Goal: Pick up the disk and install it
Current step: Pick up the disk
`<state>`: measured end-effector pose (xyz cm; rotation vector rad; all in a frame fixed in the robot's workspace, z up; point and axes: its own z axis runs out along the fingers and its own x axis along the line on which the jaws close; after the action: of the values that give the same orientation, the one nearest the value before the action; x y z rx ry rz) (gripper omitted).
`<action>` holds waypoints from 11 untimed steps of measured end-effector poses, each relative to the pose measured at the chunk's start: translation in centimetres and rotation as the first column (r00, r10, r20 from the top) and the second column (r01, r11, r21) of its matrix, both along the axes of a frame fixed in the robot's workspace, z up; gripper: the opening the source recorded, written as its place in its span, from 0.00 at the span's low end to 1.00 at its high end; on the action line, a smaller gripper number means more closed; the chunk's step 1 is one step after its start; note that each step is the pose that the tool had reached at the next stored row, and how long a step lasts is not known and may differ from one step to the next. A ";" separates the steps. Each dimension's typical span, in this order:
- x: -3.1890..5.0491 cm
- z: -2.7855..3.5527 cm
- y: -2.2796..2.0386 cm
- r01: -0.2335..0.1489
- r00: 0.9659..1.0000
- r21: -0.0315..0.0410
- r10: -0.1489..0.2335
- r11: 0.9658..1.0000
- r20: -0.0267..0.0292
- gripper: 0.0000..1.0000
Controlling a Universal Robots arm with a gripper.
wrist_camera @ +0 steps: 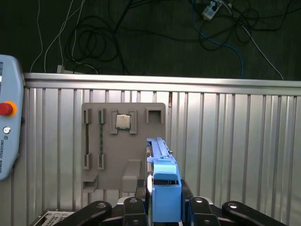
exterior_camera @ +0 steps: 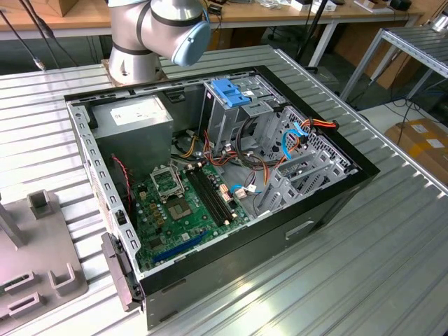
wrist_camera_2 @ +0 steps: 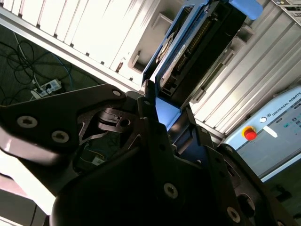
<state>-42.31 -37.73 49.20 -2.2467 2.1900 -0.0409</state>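
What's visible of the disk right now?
The disk is a flat rectangular drive. Its edge looks dark and carries a row of connector pins, and a bright blue plastic bracket frames it. The gripper is clamped on one end, with a finger on each side. In the first wrist view the disk shows edge-on, jutting out from the fingers over the ribbed metal table, beside the grey holder plate.

Lettering is printed on the light blue pendant (wrist_camera_2: pixel 282 120), well apart from the jaws; the power supply's white label (exterior_camera: pixel 135 110) is too small to be read.
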 end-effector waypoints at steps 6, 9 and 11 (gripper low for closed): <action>0.08 0.00 0.00 0.000 1.000 0.000 0.000 1.000 0.000 0.37; 0.29 0.00 0.00 0.000 1.000 0.000 0.000 1.000 0.000 0.37; 0.42 0.00 0.00 0.000 1.000 0.000 0.000 1.000 0.000 0.37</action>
<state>-41.89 -37.73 49.19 -2.2466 2.1899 -0.0409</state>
